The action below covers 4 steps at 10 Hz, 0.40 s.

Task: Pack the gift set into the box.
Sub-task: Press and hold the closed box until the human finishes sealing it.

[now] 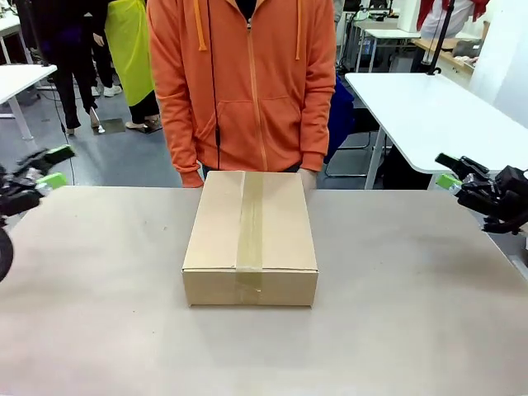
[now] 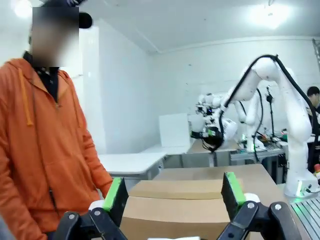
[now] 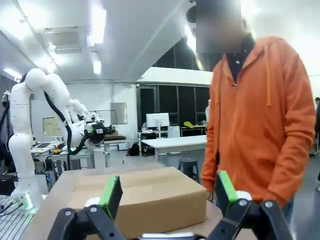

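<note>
Front view: taped box (image 1: 250, 239) mid-tabletop (image 1: 99, 330); left claw (image 1: 35, 176), right claw (image 1: 459, 176) both gaping, empty, well apart. Judgement: box already shut, no gift set left out.

Box (image 1: 250, 239) mid-tabletop (image 1: 396, 330) nearer far edge, person (image 1: 241, 82) just behind it at far edge, left gripper (image 1: 40, 178) over left edge, right gripper (image 1: 456, 175) over right edge, both well apart from box.
</note>
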### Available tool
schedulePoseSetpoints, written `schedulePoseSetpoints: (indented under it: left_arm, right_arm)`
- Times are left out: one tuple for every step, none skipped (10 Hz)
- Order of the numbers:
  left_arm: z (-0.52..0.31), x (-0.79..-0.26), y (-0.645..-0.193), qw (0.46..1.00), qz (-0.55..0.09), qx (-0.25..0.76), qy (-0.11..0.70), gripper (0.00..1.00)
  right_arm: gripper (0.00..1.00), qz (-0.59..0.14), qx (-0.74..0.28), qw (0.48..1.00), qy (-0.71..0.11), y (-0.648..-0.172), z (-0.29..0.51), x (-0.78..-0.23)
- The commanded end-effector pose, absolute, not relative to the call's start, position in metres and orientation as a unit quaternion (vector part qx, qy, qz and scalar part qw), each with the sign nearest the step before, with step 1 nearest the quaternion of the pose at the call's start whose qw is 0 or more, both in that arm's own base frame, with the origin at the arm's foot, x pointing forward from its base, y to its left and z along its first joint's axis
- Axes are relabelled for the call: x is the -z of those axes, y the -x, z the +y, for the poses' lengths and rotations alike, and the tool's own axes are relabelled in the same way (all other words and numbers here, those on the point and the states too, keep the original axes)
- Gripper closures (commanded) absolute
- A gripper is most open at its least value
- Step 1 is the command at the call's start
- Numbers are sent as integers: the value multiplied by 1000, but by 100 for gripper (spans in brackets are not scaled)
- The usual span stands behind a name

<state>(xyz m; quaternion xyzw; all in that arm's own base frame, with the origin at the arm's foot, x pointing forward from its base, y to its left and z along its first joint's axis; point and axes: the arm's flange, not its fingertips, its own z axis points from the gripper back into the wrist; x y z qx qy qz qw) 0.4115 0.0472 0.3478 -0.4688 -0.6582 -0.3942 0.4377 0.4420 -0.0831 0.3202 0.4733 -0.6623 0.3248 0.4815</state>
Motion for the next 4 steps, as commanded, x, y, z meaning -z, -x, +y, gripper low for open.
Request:
schedulePoseSetpoints:
  left_arm:
    - [36, -351, -419, 436, -650, 415, 464, 0]
    - [36, -351, -419, 436, -650, 415, 464, 0]
    - [36, -351, -419, 436, -650, 415, 464, 0]
    - [36, -351, -419, 436, -650, 415, 464, 0]
  right_arm:
    - [0, -652, -354, 460, -487, -444, -75, -339]
    - [0, -652, -354, 460, -487, -444, -75, -339]
    - [0, -652, -354, 460, -487, -444, -75, -339]
    - [0, -652, -354, 460, -487, -444, -75, -339]
